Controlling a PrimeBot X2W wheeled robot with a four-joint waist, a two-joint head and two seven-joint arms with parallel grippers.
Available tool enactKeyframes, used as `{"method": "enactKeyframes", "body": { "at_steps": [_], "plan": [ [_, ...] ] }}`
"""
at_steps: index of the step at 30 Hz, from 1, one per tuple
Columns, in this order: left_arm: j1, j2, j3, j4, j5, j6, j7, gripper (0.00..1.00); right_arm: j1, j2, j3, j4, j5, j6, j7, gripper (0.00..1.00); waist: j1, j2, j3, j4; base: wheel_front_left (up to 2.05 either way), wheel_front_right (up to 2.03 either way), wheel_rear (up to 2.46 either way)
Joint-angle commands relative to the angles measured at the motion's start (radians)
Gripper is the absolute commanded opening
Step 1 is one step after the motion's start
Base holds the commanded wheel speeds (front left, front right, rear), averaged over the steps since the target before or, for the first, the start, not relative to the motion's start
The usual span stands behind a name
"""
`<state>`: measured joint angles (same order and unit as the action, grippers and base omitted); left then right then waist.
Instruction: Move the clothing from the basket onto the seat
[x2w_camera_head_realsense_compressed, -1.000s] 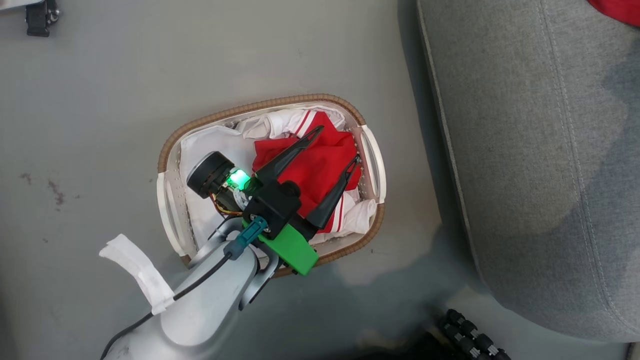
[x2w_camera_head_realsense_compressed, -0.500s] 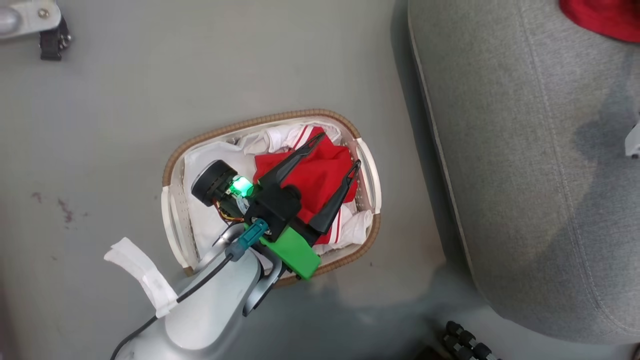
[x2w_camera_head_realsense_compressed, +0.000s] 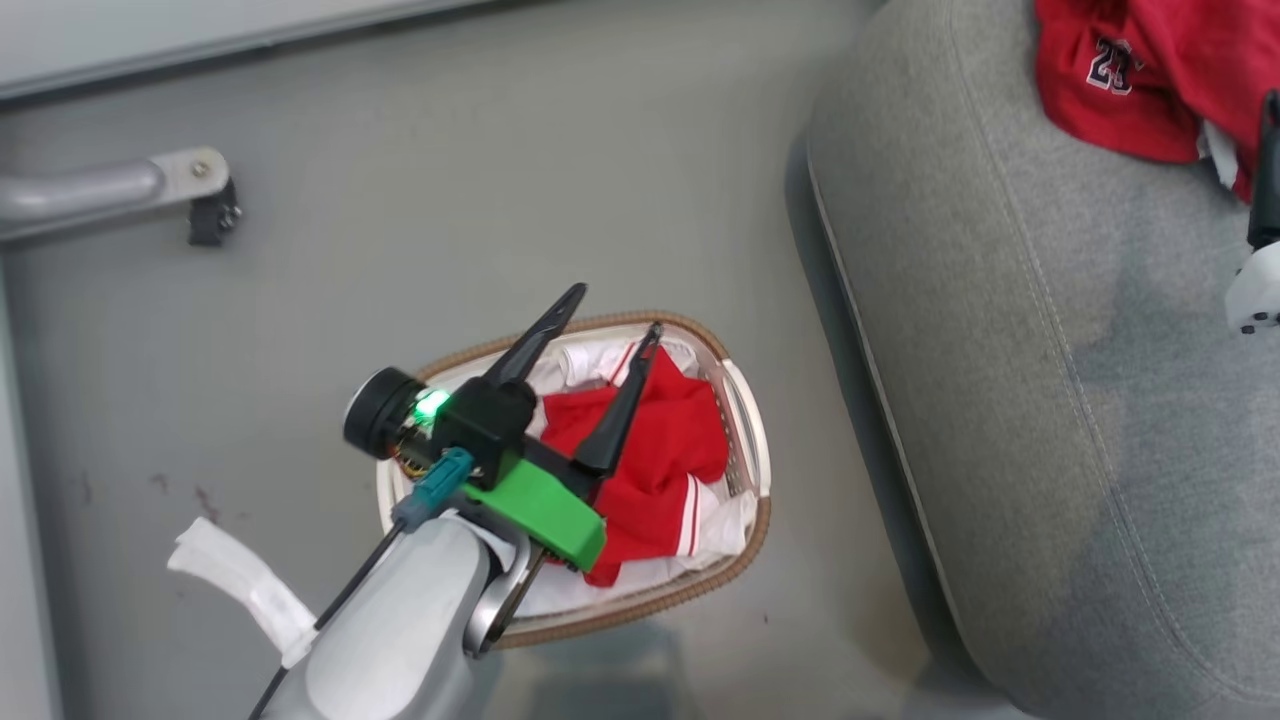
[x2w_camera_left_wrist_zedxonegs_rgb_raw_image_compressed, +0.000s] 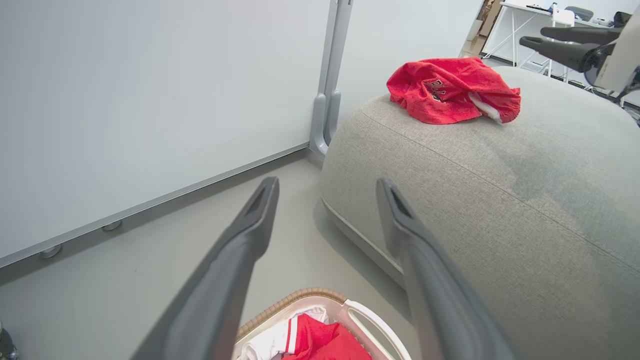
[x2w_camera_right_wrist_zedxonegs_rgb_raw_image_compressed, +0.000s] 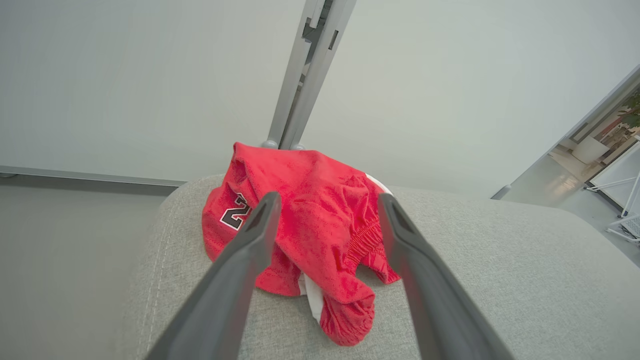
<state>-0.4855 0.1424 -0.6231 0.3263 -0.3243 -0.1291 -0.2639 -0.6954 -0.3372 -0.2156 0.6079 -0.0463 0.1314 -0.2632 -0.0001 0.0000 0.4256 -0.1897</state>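
Observation:
The oval white basket (x2w_camera_head_realsense_compressed: 750, 440) with its brown rim stands on the grey floor, left of the big grey seat (x2w_camera_head_realsense_compressed: 1050, 450). One red garment with white stripes (x2w_camera_head_realsense_compressed: 670, 470) lies inside it on the white liner. My left gripper (x2w_camera_head_realsense_compressed: 615, 312) hangs open and empty above the basket, fingers pointing over its far rim. In the left wrist view the basket (x2w_camera_left_wrist_zedxonegs_rgb_raw_image_compressed: 320, 300) sits below the open left gripper (x2w_camera_left_wrist_zedxonegs_rgb_raw_image_compressed: 327, 184). The other red garment, marked "23" (x2w_camera_head_realsense_compressed: 1110, 80), lies crumpled on the seat (x2w_camera_right_wrist_zedxonegs_rgb_raw_image_compressed: 500, 260). My right gripper (x2w_camera_right_wrist_zedxonegs_rgb_raw_image_compressed: 330, 199) hovers open, pointing toward that garment (x2w_camera_right_wrist_zedxonegs_rgb_raw_image_compressed: 320, 220).
A metal leg with a dark foot (x2w_camera_head_realsense_compressed: 190, 195) reaches in at the upper left, near the base of a white wall panel. A grey partition post (x2w_camera_left_wrist_zedxonegs_rgb_raw_image_compressed: 327, 100) stands behind the seat. A white strip (x2w_camera_head_realsense_compressed: 235, 585) hangs from my left forearm.
The head camera has tilted up, bringing the seat's garment into view. My left gripper has lifted off the basket's red garment and shifted toward the basket's left side, still open.

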Motion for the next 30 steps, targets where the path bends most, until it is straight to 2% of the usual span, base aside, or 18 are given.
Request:
{"method": "enactKeyframes", "body": {
  "at_steps": [1,10,18,24,30],
  "plan": [
    [0.031,-0.003,0.026,0.004,-0.012,-0.002,-0.001,1.00,0.018,0.003,0.012,-0.007,0.008,-0.001,-0.002,1.00,0.0001,0.0000,-0.104,0.046,0.00,0.00,0.00],
    [0.165,-0.034,0.216,0.010,0.008,-0.002,-0.001,1.00,0.066,0.090,0.089,-0.041,0.053,-0.001,-0.002,1.00,0.0001,0.0000,-0.231,0.118,0.00,0.00,0.00],
    [0.266,-0.060,0.383,0.012,0.030,-0.002,-0.001,1.00,0.146,0.180,0.103,-0.085,0.106,-0.001,-0.002,1.00,0.0001,0.0000,-0.286,0.174,0.00,0.00,0.00],
    [0.335,-0.077,0.483,0.013,0.044,-0.002,-0.001,1.00,0.242,0.249,0.131,-0.139,0.119,-0.001,-0.002,1.00,0.0001,0.0000,-0.314,0.199,0.00,0.00,0.00],
    [0.392,-0.086,0.542,0.013,0.051,-0.002,-0.001,1.00,0.353,0.282,0.134,-0.178,0.161,-0.001,-0.002,1.00,0.0001,0.0000,-0.336,0.214,0.00,0.00,0.00]
  ]
}}
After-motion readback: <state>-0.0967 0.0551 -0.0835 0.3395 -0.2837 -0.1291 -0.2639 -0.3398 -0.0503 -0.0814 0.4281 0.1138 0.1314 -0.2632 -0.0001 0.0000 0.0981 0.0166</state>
